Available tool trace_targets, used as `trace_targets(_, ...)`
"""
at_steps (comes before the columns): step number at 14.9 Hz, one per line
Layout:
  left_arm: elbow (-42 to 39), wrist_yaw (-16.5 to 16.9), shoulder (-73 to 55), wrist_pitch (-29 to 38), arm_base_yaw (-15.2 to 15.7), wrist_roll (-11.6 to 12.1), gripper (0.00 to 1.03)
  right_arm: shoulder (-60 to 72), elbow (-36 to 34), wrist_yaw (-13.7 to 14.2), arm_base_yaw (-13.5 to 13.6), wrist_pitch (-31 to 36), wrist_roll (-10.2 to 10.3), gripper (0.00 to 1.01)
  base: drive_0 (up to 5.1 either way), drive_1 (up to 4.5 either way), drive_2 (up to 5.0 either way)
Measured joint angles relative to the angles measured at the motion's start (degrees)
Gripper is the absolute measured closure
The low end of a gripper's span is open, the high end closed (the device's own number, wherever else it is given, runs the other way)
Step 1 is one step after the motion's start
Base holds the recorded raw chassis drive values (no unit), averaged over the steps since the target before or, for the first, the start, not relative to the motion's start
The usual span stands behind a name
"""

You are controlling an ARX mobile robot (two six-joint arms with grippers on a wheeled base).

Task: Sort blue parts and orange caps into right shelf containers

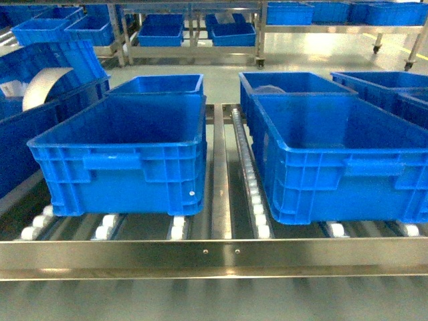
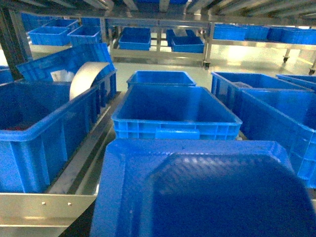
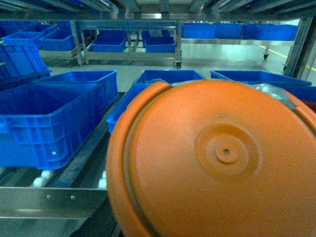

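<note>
**Both wrist cams are getting filled by parts, jaws mostly hidden**

Biggest stuff first: the roller shelf (image 1: 221, 251) is carrying two large blue crates up front, the left crate (image 1: 127, 157) and the right crate (image 1: 341, 157), sitting side by side with a metal rail between them. Two more crates are sitting right behind those, touching their back rims. Further left, a tilted crate (image 1: 40, 80) is leaning with a curved pale sheet (image 1: 43, 83) sticking up out of it. More crates are lining the racks across the aisle.

Next down, the blue part (image 2: 207, 192) is taking up the whole lower half of the left wrist view. It's a flat tray-like face with a raised rim and a smooth, sunken centre, its wide side running across the frame and its face tipping up toward the camera.

The orange cap (image 3: 217, 158) is doing the same in the right wrist view: round, rimmed, its small hub facing the lens, hovering in front of the right-hand crates.

Only a dark sliver of each gripper is showing, so I can't tell how the jaws are sitting around either piece.
</note>
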State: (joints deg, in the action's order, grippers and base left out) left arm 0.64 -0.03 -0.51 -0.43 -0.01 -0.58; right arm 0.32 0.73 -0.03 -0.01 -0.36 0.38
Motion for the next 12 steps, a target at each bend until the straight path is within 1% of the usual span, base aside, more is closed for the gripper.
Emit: trace_targets(12, 0.0, 0.0, 0.0, 0.0, 0.0, 0.0, 0.61, 0.0, 0.0, 0.0, 0.0, 0.0, 0.0, 0.57, 0.0, 0.00, 0.0)
